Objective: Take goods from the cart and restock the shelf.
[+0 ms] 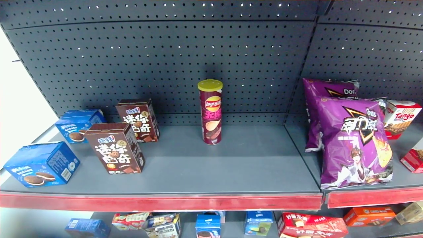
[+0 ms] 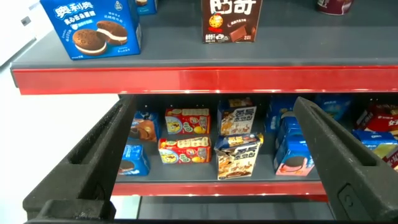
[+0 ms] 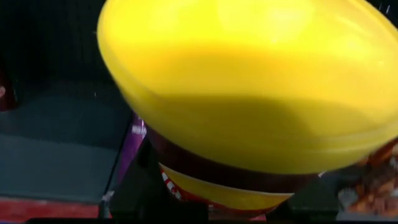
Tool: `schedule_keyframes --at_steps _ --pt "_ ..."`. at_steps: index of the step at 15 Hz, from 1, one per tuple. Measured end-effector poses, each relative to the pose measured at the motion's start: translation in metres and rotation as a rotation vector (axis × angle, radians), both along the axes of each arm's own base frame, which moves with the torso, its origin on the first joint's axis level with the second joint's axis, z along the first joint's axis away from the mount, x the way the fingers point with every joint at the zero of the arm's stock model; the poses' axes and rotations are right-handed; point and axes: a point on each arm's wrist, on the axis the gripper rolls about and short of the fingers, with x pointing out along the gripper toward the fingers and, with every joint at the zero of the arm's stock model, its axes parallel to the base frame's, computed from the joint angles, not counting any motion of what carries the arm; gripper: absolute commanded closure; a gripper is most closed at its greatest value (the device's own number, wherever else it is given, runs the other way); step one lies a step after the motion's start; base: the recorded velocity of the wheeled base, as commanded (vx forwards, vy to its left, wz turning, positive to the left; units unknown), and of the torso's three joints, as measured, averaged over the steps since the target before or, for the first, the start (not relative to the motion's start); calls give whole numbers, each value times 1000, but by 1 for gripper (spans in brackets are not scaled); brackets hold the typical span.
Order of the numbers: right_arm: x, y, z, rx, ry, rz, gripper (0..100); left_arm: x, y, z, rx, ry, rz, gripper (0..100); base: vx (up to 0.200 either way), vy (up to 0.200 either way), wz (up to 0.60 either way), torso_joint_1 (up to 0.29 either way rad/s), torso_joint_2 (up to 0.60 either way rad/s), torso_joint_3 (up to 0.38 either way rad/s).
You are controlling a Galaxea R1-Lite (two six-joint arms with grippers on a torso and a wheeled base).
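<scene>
A maroon chip can (image 1: 210,112) with a yellow lid stands upright at the back middle of the grey shelf (image 1: 231,165). In the right wrist view a second chip can (image 3: 249,93) with the same yellow lid sits very close to the camera. My right gripper (image 3: 224,193) is shut on its maroon body, with dark fingers (image 3: 134,186) showing at either side. My left gripper (image 2: 214,106) is open and holds nothing. It hangs in front of the shelf's red front edge (image 2: 199,79), level with the lower shelf.
Blue cookie boxes (image 1: 41,164) and brown boxes (image 1: 115,147) stand at the shelf's left. Purple chip bags (image 1: 353,142) lean at the right, with red boxes (image 1: 401,119) behind them. Bare shelf lies around and in front of the standing can. The lower shelf holds several small boxes (image 2: 239,152).
</scene>
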Motion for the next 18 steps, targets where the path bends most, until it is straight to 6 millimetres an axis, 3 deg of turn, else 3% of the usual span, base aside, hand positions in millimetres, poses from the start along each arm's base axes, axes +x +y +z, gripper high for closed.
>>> schedule_keyframes --at_steps 3,10,16,18 --pt "-25 2 -25 110 220 -58 100 0 0 0 1 0 0 0 0 0 0 0 0 0" --pt "-93 15 -76 170 287 -184 100 1 -1 0 44 11 -45 0 0 0 0 0 0 0" --pt "-136 28 -88 180 274 -252 100 2 -1 2 45 24 -58 0 0 0 0 0 0 0" --pt "-145 30 -89 183 277 -274 100 -2 -1 25 43 -31 -97 0 0 0 0 0 0 0"
